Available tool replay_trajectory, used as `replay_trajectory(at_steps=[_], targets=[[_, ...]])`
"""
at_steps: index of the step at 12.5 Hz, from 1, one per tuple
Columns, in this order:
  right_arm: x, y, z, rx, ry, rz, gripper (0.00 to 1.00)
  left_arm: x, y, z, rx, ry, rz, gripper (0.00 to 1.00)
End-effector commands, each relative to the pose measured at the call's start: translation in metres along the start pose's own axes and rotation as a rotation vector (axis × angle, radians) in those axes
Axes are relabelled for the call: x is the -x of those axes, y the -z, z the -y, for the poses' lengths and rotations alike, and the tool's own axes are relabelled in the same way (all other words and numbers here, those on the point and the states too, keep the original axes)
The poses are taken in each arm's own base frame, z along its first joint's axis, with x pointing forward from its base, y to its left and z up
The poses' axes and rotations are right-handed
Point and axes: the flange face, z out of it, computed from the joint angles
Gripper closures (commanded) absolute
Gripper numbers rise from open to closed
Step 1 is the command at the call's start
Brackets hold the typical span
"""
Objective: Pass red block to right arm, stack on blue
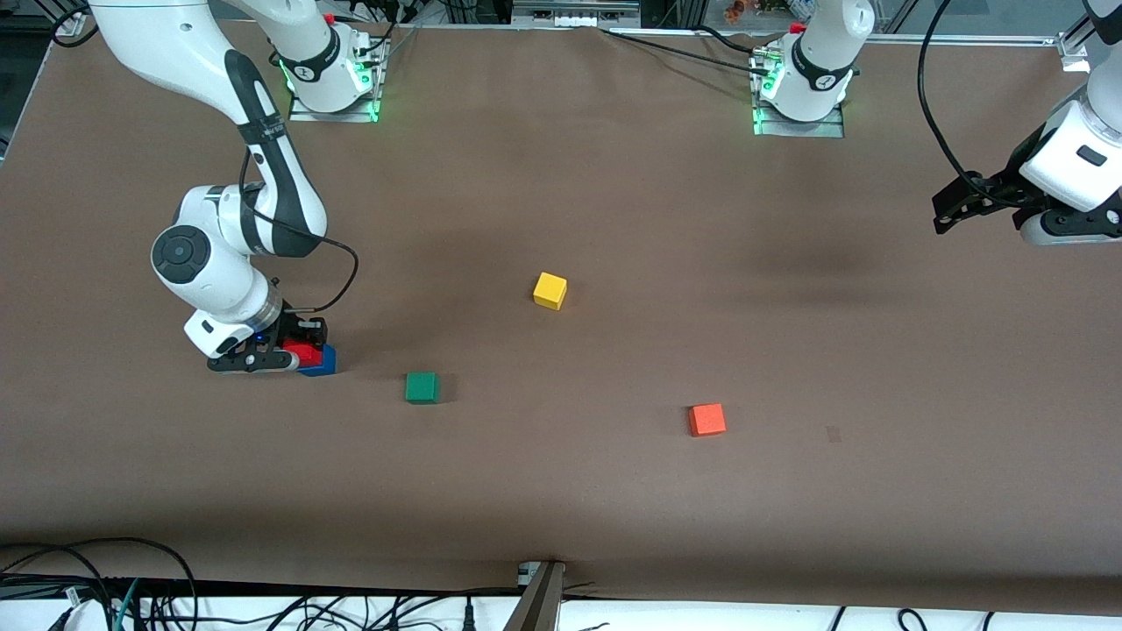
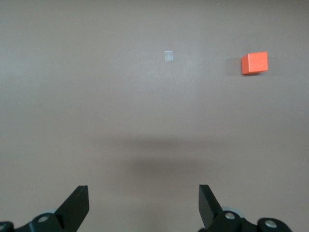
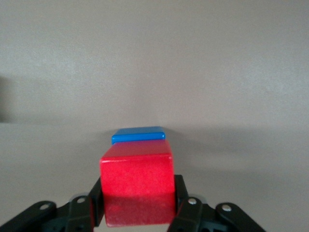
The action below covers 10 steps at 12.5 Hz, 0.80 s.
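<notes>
My right gripper (image 1: 296, 356) is shut on the red block (image 1: 304, 353) low over the table, toward the right arm's end. In the right wrist view the red block (image 3: 136, 183) sits between the fingers (image 3: 95, 203) of the right gripper (image 3: 137, 200). The blue block (image 1: 321, 362) lies on the table right under and beside the red one; only its top edge (image 3: 138, 135) shows past the red block. I cannot tell whether the two touch. My left gripper (image 1: 945, 213) waits open and empty, high over the left arm's end of the table; it also shows in the left wrist view (image 2: 143, 205).
A green cube (image 1: 422, 386) lies beside the blue block, toward the table's middle. A yellow cube (image 1: 550, 290) lies mid-table. A lighter orange cube (image 1: 706, 419) lies nearer the front camera toward the left arm's end, also in the left wrist view (image 2: 254, 63). Cables run along the table's near edge.
</notes>
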Motion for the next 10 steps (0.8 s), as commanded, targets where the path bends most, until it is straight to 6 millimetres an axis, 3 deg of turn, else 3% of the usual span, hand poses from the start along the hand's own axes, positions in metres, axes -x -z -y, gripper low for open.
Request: replay_trajectory(at_steps=[1,3,6,10], targets=[[-0.006,0.006,-0.001,-0.008,0.004,-0.021,0.0,0.001,0.005,0.005,0.01,0.015,0.02,0.0],[-0.011,0.019,0.0,-0.013,0.005,-0.033,0.0,0.001,0.006,0.004,0.008,0.012,0.018,0.0],[-0.026,0.058,0.003,-0.029,0.01,0.017,0.0,0.001,0.007,0.002,0.008,0.01,0.016,0.0],[-0.047,0.139,-0.015,-0.035,0.029,0.123,0.0,0.003,0.006,0.002,0.007,0.01,0.027,0.0]])
